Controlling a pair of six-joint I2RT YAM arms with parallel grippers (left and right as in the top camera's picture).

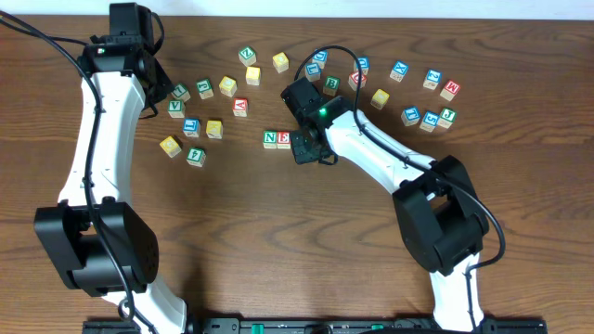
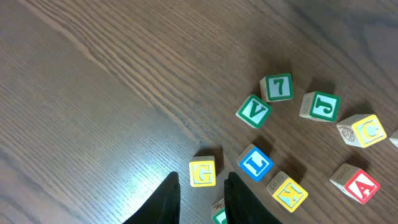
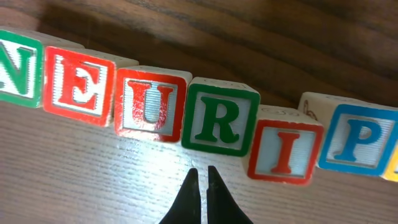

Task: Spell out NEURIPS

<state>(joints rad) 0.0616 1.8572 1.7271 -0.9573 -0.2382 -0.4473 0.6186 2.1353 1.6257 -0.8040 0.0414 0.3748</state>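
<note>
The right gripper (image 3: 202, 186) is hovering pinched shut and empty, just in front of the R (image 3: 217, 124) and I (image 3: 283, 152). The cubes are sitting side by side mid-table in a slightly bowed row: N (image 3: 15, 68), E (image 3: 78, 87), U (image 3: 152, 112), R, I, P (image 3: 357, 140), then a yellow edge (image 3: 393, 169) cut off by the frame. The left gripper (image 2: 202, 190) is hanging with its jaws slightly parted high above the table, to the left of the loose cubes (image 2: 254, 111)

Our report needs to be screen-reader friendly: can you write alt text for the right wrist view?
Six letter cubes in a row on the wooden table read N, E, U, R, I, P. The shut right hand points at the R.
</note>
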